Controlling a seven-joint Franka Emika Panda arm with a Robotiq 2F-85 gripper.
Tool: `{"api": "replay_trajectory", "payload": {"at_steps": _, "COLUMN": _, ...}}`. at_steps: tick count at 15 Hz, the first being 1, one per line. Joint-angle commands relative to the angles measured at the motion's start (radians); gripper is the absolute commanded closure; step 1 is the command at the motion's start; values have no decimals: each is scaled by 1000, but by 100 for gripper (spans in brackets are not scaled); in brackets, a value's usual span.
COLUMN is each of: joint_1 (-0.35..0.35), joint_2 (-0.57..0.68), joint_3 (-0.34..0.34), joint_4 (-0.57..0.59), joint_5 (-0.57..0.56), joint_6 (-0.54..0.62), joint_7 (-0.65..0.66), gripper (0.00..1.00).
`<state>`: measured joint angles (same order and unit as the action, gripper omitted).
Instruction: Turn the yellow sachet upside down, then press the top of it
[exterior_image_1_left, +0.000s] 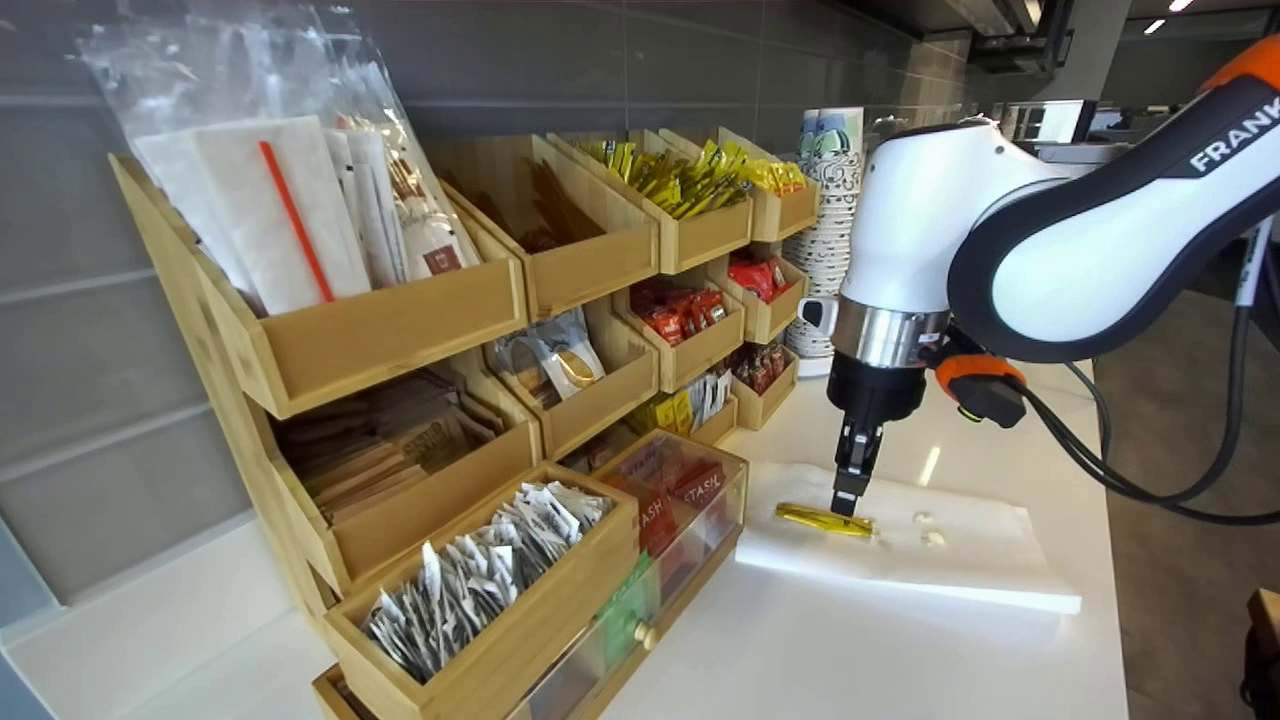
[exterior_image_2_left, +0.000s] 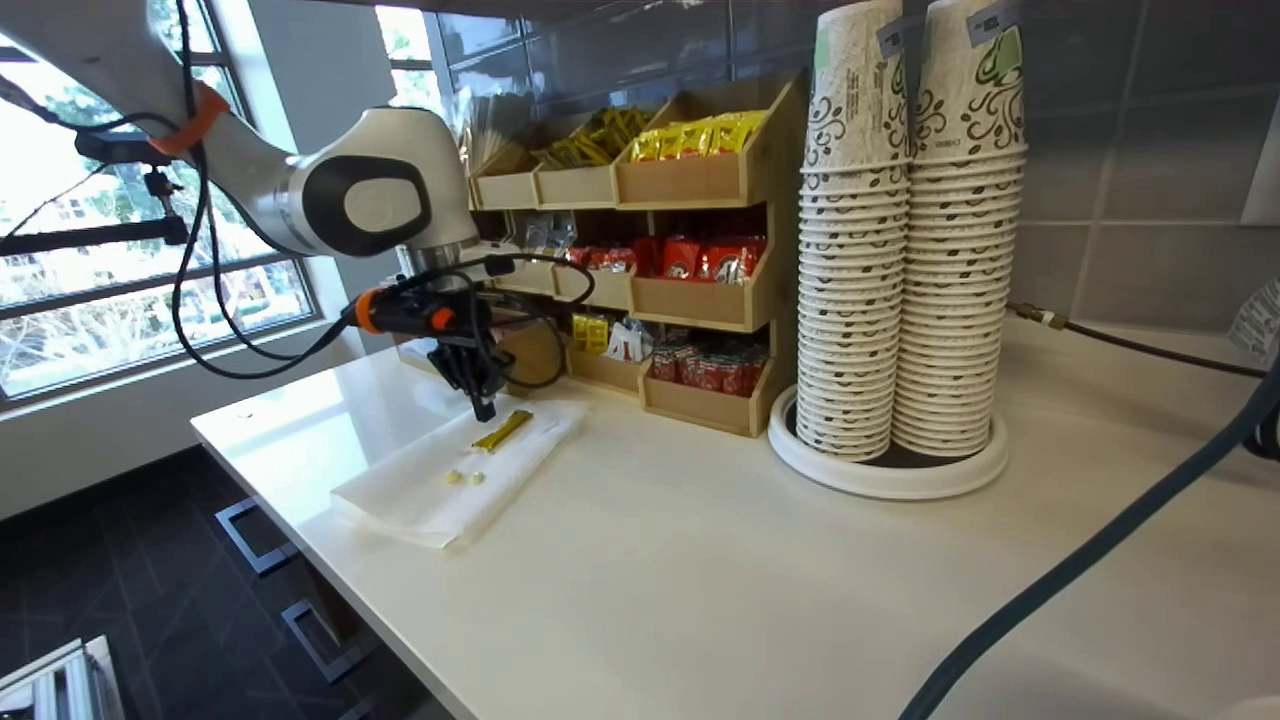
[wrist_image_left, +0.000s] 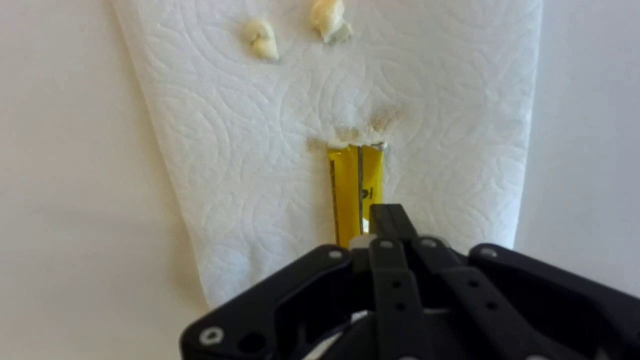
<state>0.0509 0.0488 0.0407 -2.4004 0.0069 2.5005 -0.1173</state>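
Yellow, probably light, soft and slippery, the sachet (wrist_image_left: 347, 195) lies on the paper towel (wrist_image_left: 240, 150) near your clenched, empty gripper (wrist_image_left: 392, 216); you should pinch it mid-length, across its narrow width.

Wooden rack (exterior_image_2_left: 785, 205) stands along the back edge of the counter (exterior_image_2_left: 700, 560), by grey wall tiles (exterior_image_2_left: 1155, 150). Two stacks of paper cups (exterior_image_2_left: 850, 300) on a round white tray (exterior_image_2_left: 880, 486), same edge, just beside the rack. Wooden box (exterior_image_1_left: 540, 622) of small packets (exterior_image_1_left: 480, 570) in front of the rack. Drawer handles (exterior_image_2_left: 240, 544) below the front edge.
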Motion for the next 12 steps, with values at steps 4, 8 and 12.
{"api": "replay_trajectory", "payload": {"at_steps": 4, "joint_1": -4, "joint_2": 65, "joint_3": 2, "joint_4": 35, "joint_5": -29, "joint_6": 75, "joint_7": -26, "gripper": 100}}
{"api": "replay_trajectory", "payload": {"at_steps": 8, "joint_1": -6, "joint_2": 92, "joint_3": -2, "joint_4": 41, "joint_5": -53, "joint_6": 90, "joint_7": -21, "gripper": 100}}
{"api": "replay_trajectory", "payload": {"at_steps": 12, "joint_1": -9, "joint_2": 112, "joint_3": -2, "joint_4": 47, "joint_5": -62, "joint_6": 84, "joint_7": -22, "gripper": 100}}
